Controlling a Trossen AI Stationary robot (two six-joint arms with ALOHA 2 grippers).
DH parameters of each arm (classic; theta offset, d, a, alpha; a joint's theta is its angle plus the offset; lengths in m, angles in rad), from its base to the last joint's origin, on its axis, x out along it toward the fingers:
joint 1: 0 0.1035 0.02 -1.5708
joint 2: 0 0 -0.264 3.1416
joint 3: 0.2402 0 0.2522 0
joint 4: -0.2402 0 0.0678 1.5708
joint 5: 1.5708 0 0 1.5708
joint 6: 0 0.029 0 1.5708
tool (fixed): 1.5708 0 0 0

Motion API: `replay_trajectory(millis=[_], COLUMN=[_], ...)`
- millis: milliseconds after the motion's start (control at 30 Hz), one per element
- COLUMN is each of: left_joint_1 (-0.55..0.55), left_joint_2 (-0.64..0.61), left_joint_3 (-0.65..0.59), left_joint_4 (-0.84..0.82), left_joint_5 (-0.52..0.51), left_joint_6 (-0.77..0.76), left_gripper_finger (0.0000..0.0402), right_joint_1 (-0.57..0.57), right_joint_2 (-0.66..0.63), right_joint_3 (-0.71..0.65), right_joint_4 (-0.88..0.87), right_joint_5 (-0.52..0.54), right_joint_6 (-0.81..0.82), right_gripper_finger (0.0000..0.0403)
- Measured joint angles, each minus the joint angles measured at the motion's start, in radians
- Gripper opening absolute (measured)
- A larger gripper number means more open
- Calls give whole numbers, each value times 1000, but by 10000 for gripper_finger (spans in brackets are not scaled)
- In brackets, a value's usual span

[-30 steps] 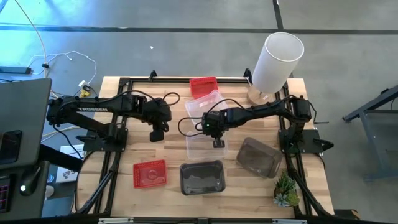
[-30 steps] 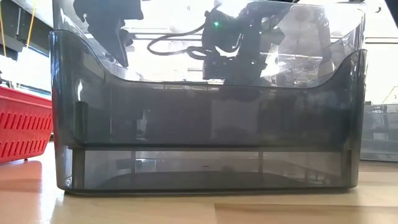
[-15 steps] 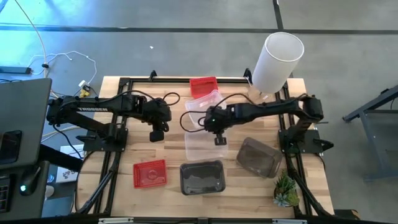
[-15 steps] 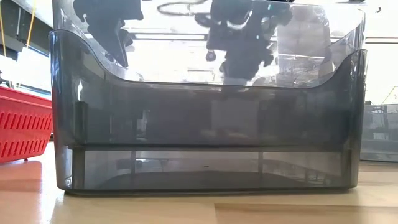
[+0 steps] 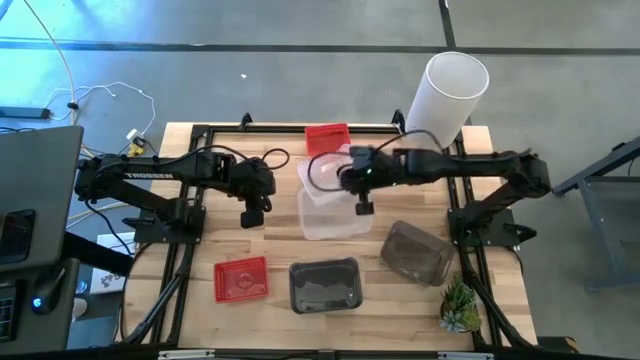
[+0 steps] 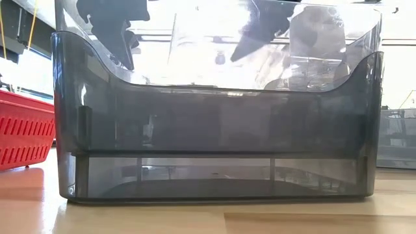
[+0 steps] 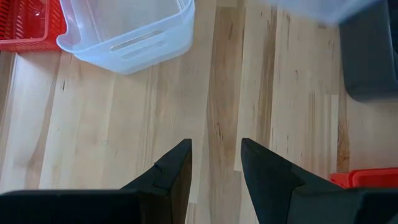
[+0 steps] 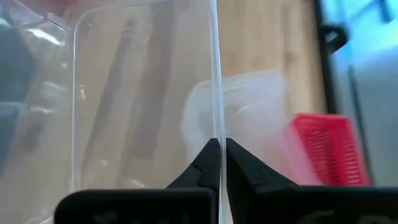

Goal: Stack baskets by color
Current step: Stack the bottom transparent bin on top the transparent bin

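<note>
My right gripper hangs over the table's middle, shut on a clear basket. A second clear basket stands just beyond it, and a red basket sits at the far edge. Near the front lie another red basket and two dark grey baskets. My left gripper hovers open over bare wood left of the clear baskets, with nothing between its fingers. My right gripper pinches the clear basket's thin side wall at its upper rim, one finger inside the basket and one outside. The fingers slant down from the table's right side. The basket hangs tilted below them. Whether any part of it rests on the table, I cannot tell.
A tall white cylinder stands at the far right corner and a small green plant at the near right corner. In the low view one dark grey basket fills most of the picture. Bare wood shows between the arms.
My right gripper has risen, shifted toward the table's far edge and tipped less steeply, staying shut. The clear basket has come up with it and drawn away from the near edge. In the low view the gripper has climbed partly out of sight.
</note>
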Motion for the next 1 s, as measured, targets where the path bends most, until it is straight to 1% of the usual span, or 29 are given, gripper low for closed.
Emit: replay_trajectory(millis=[133,267,367,567,733,867,1000], left_joint_1=[0,0,0,0,0,0,0], left_joint_2=[0,0,0,0,0,0,0], left_joint_3=[0,0,0,0,0,0,0], left_joint_4=[1,0,1,1,1,1,0], left_joint_5=[0,0,0,0,0,0,0], left_joint_6=[0,0,0,-6,-7,-8,-8], left_gripper_finger=[125,125,125,125,125,125,125], right_joint_1=[-53,-110,-152,-215,-269,-302,-325], right_joint_2=[-57,-86,-81,-24,47,116,182], right_joint_3=[0,0,23,126,209,270,329], right_joint_4=[46,108,126,124,39,-66,-151], right_joint_5=[4,5,4,-11,-75,-81,-113], right_joint_6=[-79,-177,-253,-358,-409,-418,-420], right_gripper_finger=[0,0,0,0,0,0,0])
